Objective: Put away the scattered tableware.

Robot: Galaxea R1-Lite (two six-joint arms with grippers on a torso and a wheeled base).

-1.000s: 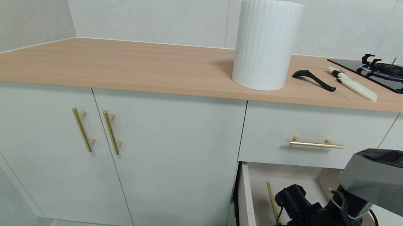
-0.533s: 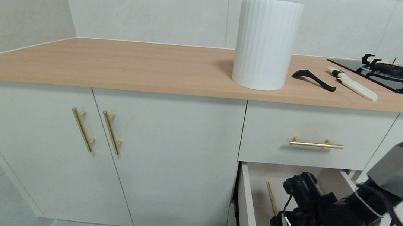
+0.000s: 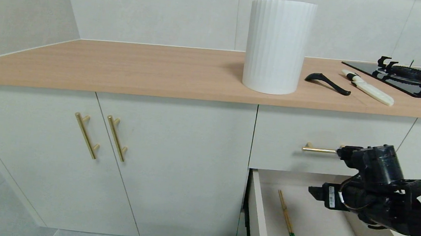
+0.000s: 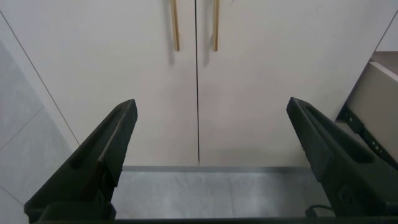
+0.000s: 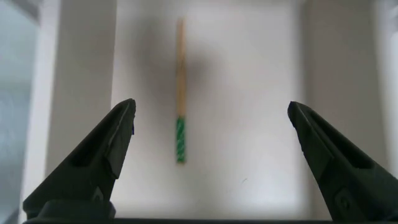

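A pair of wooden chopsticks with green ends (image 3: 289,226) lies flat on the floor of the open drawer (image 3: 258,217), near its left wall. My right gripper (image 3: 328,172) hangs open above the drawer, right of the chopsticks and clear of them. The right wrist view looks down between the fingers at the chopsticks (image 5: 180,93); that gripper (image 5: 211,168) holds nothing. On the counter lie a black spoon (image 3: 327,82) and a white knife (image 3: 370,90). My left gripper (image 4: 211,162) is open and empty, low in front of the cabinet doors (image 4: 198,74).
A tall white ribbed container (image 3: 276,46) stands on the wooden counter (image 3: 122,65), left of the spoon. A black gas hob (image 3: 410,76) sits at the far right. A shut drawer with a gold handle (image 3: 318,149) is above the open one.
My right gripper has risen out of the drawer and shifted right, leaving the chopsticks lying inside. The whole length of the chopsticks now shows.
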